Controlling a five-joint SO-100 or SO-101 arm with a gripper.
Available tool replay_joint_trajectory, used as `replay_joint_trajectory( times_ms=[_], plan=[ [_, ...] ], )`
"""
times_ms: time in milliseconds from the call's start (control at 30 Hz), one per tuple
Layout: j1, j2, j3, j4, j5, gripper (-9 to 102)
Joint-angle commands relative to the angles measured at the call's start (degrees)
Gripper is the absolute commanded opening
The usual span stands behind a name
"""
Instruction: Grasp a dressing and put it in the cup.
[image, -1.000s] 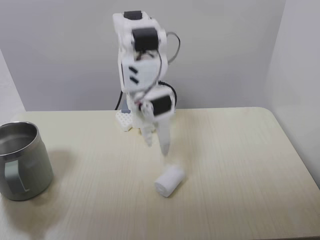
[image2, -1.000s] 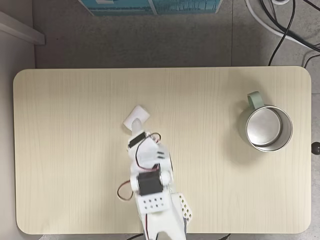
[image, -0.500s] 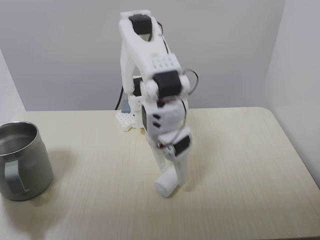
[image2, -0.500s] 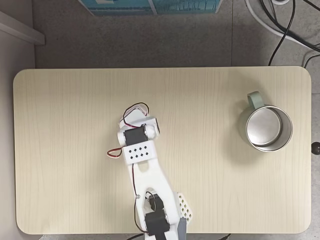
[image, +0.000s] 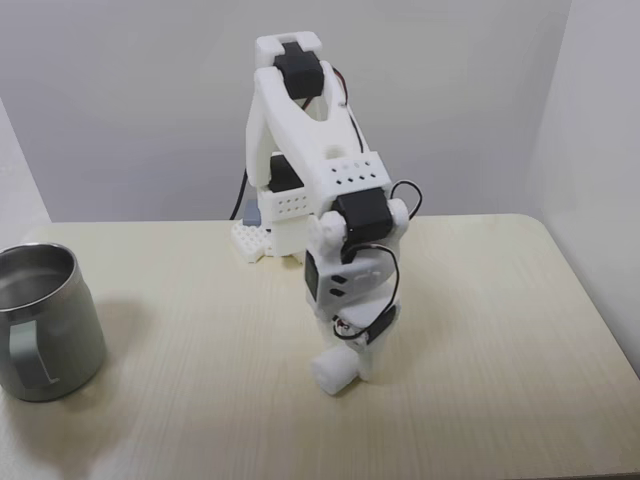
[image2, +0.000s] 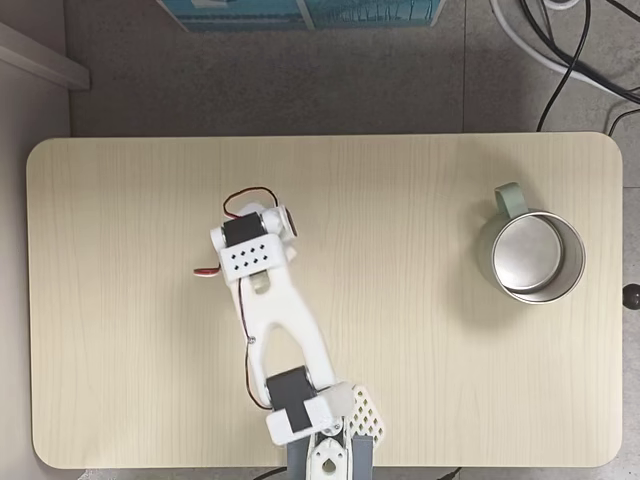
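- A brushed stainless-steel mug (image: 45, 322) stands upright at the left edge of the side-on fixed view, handle toward the camera, well apart from the claw (image: 350, 368) and to its left.
- The white arm (image: 320, 170) arches over the light wooden desk (image: 480, 330) and drops its wrist straight down near the desk's middle.
- At the claw's tip, a small white roll of gauze dressing (image: 334, 372) lies on the desk, its round end poking out to the left of the claw and touching it.
- Whether the claw is spread or pinching the roll cannot be told; the wrist housing hides the fingers.
- From above, the wrist (image2: 252, 250) covers the roll, and the mug (image2: 533, 258) sits far to the right of it, its pale green handle (image2: 508, 198) pointing up-frame.
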Motion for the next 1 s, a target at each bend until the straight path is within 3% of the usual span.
replay_joint_trajectory(
  times_ms=[0, 233, 567, 967],
  plan=[
    [0.0, -0.1, 1.0, 0.6, 0.6, 0],
    [2.8, -5.9, 0.9, 1.9, 1.8, 0],
    [12.8, -24.3, 10.5, 16.0, 2.2, 0],
    [41.8, -34.7, 23.6, 23.4, 2.0, 0]
  ],
)
